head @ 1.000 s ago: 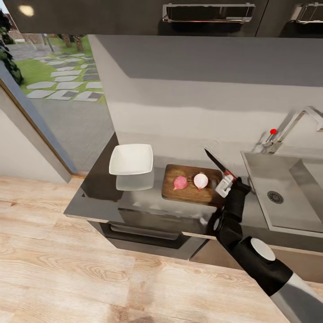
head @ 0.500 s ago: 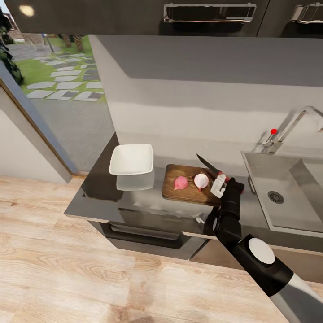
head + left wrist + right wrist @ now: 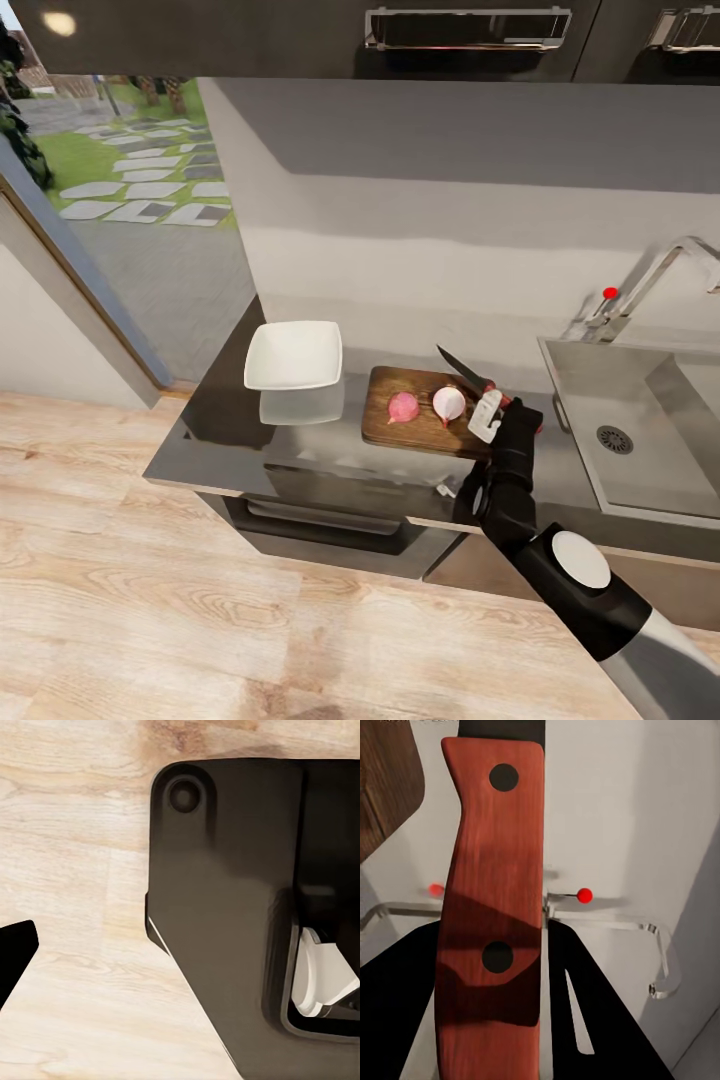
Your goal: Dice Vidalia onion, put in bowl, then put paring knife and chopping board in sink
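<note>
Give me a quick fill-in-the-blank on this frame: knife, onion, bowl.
1. The right gripper is shut on the paring knife's ____ handle.
2. ____ onion pieces lie on the chopping board.
3. The white bowl on the countertop is ____.
4. The sink holds ____ onion.

Missing words: red; two; empty; no

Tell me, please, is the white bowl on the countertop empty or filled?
Empty: the bowl shows only bare white inside, while both onion halves lie on the chopping board.
</note>
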